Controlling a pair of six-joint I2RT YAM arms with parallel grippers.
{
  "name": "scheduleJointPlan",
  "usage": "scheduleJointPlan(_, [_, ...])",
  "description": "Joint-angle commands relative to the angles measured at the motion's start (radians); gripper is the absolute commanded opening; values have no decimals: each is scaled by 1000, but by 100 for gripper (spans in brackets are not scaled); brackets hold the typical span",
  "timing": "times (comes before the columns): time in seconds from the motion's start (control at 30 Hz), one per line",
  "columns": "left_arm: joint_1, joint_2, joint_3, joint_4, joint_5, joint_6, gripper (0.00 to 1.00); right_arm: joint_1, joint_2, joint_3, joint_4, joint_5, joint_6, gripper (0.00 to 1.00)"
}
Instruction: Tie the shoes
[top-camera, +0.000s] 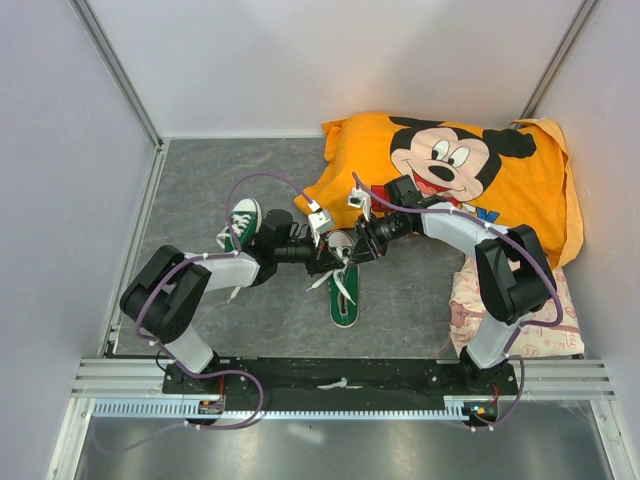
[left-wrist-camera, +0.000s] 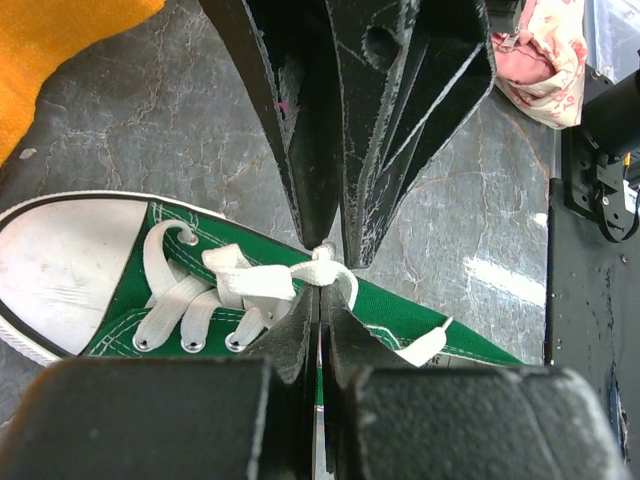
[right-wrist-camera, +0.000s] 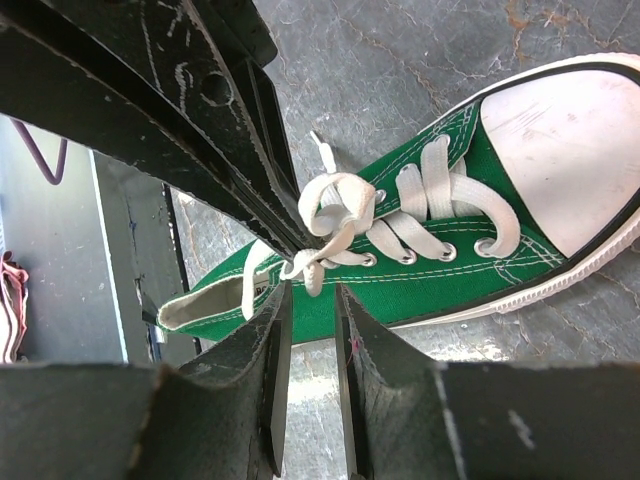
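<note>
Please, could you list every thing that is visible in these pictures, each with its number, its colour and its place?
sneakers: two, green with white toe caps; one in the middle of the table between both claws, the other farther back, beside the left arm.
laces: white, on the middle sneaker, gathered above the eyelets.
Mickey Mouse cloth: one, orange, far right corner.
patterned cloth: one, pink and white, near right, beside the right arm.
table: one, grey.
left claw: one, black, shut on the laces.
right claw: one, black, at the same laces; whether it grips cannot be told.
</note>
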Motion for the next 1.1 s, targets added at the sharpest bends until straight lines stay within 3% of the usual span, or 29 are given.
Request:
scheduleJointPlan(0.0, [1,15,11,37,47,11,2,5,8,39,11,-4,-29,30])
scheduleJointPlan(0.27, [1,26,22,33,61,13,2,11,9,40,11,-18,-45,27])
scheduleJointPlan(0.47, [1,26,23,28,73,13,2,13,11,43,11,-34,-52,12])
scheduleJointPlan(0.53, [1,25,23,27,73,13,2,13,6,40,12,-42,-58,2])
scheduleJointPlan(0.73, [1,23,30,10,66,19,3,11,-15,27,11,-53,-74,0])
scheduleJointPlan(0.87, [5,11,27,-7,52,22,15,11,-30,14,12,-33,-77,0])
scheduleJointPlan(0.9, [7,0,25,-9,49,24,23,10,-33,13,11,-28,-77,0])
scheduleJointPlan(1.07, [22,-57,-3,-55,41,47,36,8,-46,1,14,-5,-71,0])
